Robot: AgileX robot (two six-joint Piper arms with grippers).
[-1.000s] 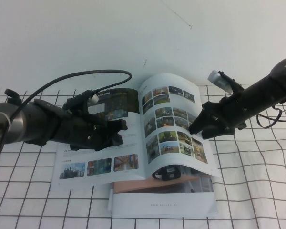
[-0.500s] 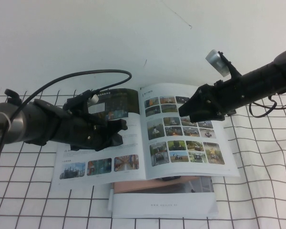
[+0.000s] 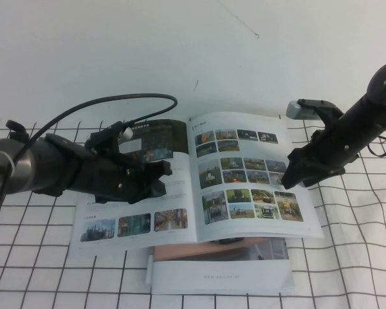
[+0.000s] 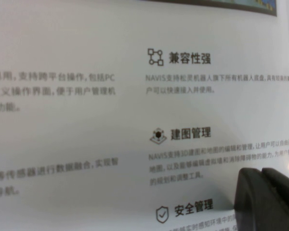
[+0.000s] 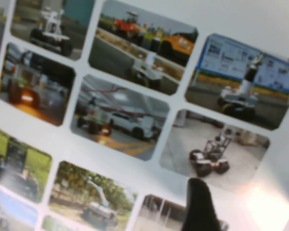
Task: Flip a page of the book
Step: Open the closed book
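Book (image 3: 199,187) open flat on table (image 3: 347,257), glossy page (image 3: 248,174) with vehicle photos lying right. Right gripper (image 3: 291,180) at page's outer edge, fingers released. Left gripper (image 3: 157,180) on left page; fingers' state unclear.

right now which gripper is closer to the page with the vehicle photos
Right. The right gripper hangs over the outer edge of the page, jaws open. The left gripper rests on the opposite sheet, across the book's spine.

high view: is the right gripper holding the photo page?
No: the right gripper hangs open at the outer edge of the page, which lies flat on the book.
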